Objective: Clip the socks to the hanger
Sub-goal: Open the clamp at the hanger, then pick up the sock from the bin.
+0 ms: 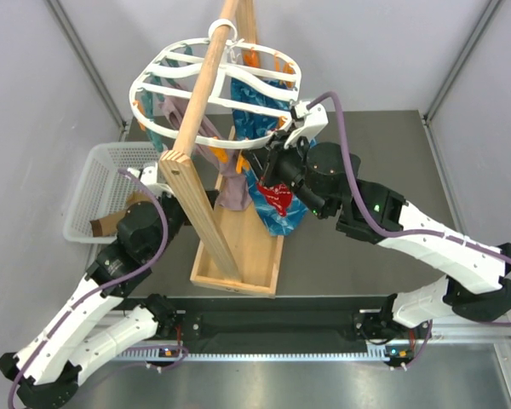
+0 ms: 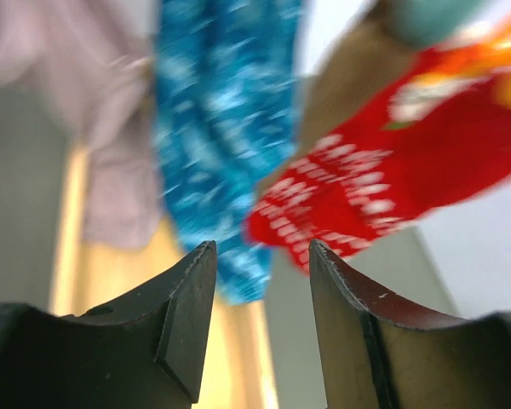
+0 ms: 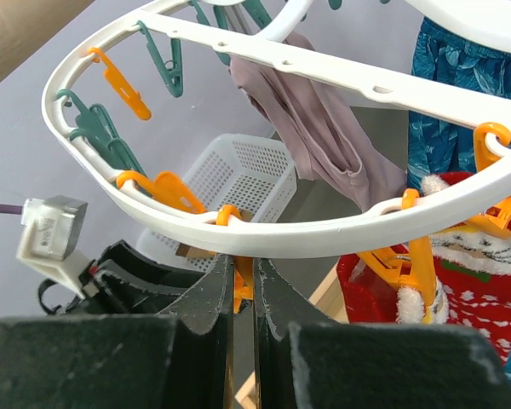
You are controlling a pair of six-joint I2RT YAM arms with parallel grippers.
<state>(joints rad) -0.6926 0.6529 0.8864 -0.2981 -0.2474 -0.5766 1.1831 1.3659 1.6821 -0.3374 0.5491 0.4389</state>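
Right wrist view: the right gripper (image 3: pixel 243 271) has its fingers drawn almost together on an orange peg (image 3: pixel 242 288) that dangles from the hanger (image 3: pixel 307 228) rim directly above them. The likely reason for this hold is to squeeze the peg's handles so its mouth opens for a sock. To the gripper's right, more orange pegs already bite a red sock (image 3: pixel 468 285). Beyond and above it hang a mauve sock (image 3: pixel 324 145) and a blue patterned one (image 3: pixel 460 77). Far behind the fingers is the white mesh basket (image 3: pixel 238 170).

The left gripper (image 2: pixel 262 256) has its fingers well apart with nothing between them. It points nearly level at the same hanging socks, though that picture is blurred. I judge that it is free to fetch the next sock.

Only the top external view shows the wider layout. The hanger rides on a slanted wooden pole (image 1: pixel 200 94). The left arm (image 1: pixel 140 230) sits between that pole and the basket, its fingers only partly hidden by the wood. A tan-brown sock (image 1: pixel 102 226) waits in the basket beside it, which suggests the job is not finished. Only the right wrist view shows the pinch on the peg.
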